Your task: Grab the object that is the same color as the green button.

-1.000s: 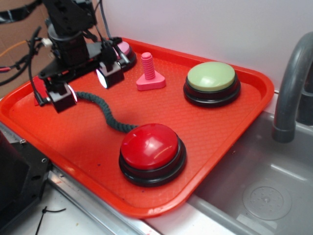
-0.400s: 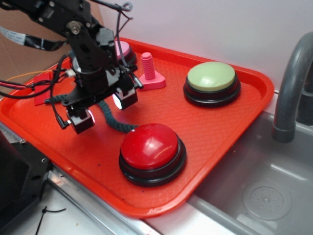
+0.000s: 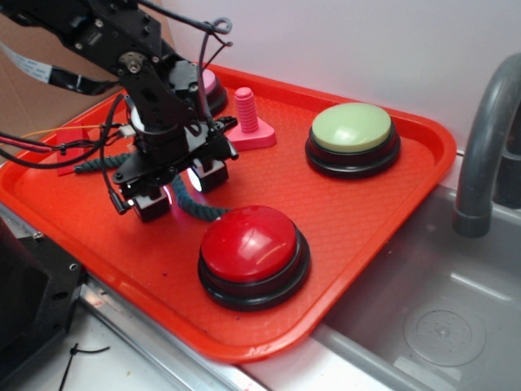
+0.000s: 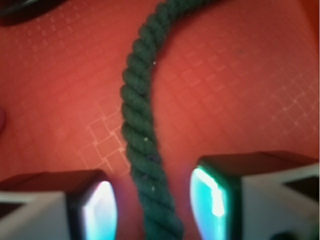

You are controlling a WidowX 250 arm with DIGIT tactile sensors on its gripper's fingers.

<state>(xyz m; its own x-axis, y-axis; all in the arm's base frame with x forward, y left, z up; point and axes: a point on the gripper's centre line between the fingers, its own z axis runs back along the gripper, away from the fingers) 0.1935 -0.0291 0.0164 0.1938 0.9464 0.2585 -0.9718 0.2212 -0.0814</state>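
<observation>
The rope (image 3: 199, 208) lies flat on the red tray (image 3: 407, 175), snaking from the tray's left side toward the red button (image 3: 252, 244), well apart from the green button (image 3: 352, 128) whose colour family it shares. The gripper (image 3: 172, 189) is low over the rope's middle stretch, one finger on each side of it. The wrist view makes this plain: the rope (image 4: 142, 135) runs up between the two fingers (image 4: 100, 210), with a strip of bare tray showing on either side, so the jaws stand open and nothing is held yet. The rope sits a little nearer the right pad than the left, though neither seems to touch it. By my reading the approach and the straddle are done; the closing and the lift are left. The rope is thin and limp, so the ends will likely sag from the pinch and drag across the tray as it rises. The pink bolt (image 3: 248, 122) and the red button lie clear of the fingers.
</observation>
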